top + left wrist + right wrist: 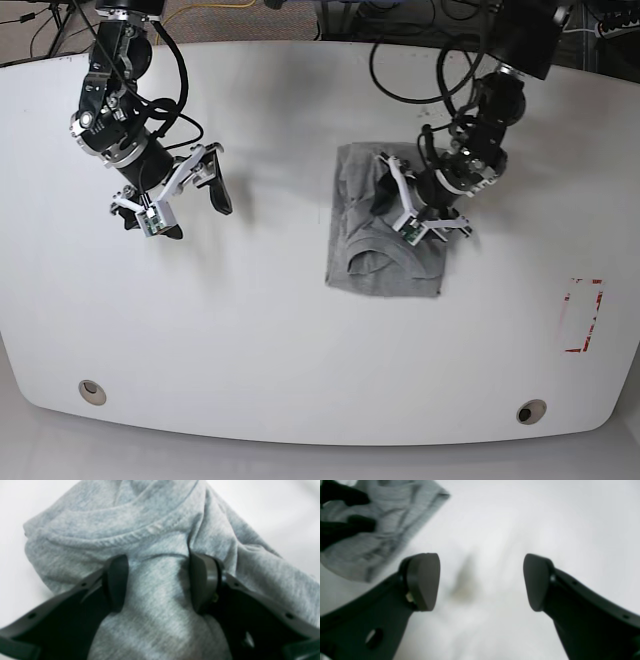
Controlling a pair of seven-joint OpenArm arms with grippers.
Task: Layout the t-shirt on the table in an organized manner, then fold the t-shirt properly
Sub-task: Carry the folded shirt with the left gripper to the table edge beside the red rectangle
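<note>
Straddling a ridge of the t-shirt [160,600], the left gripper [160,583] gapes; right gripper [481,582] wide open, empty

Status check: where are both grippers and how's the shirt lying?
Left gripper open, jaws straddling a fabric ridge on the t-shirt. Right gripper open, empty, over bare table. Shirt bunched, not laid flat. Nothing in the way.

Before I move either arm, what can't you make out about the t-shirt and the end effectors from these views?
- Whether the left end effector pinches the t-shirt or only straddles a ridge of cloth: left wrist view, blurred.
- The shirt's right edge: base view, hidden under that arm.
- Most of the shirt: right wrist view, cut off at the corner; right end effector hangs open over bare table.
</note>
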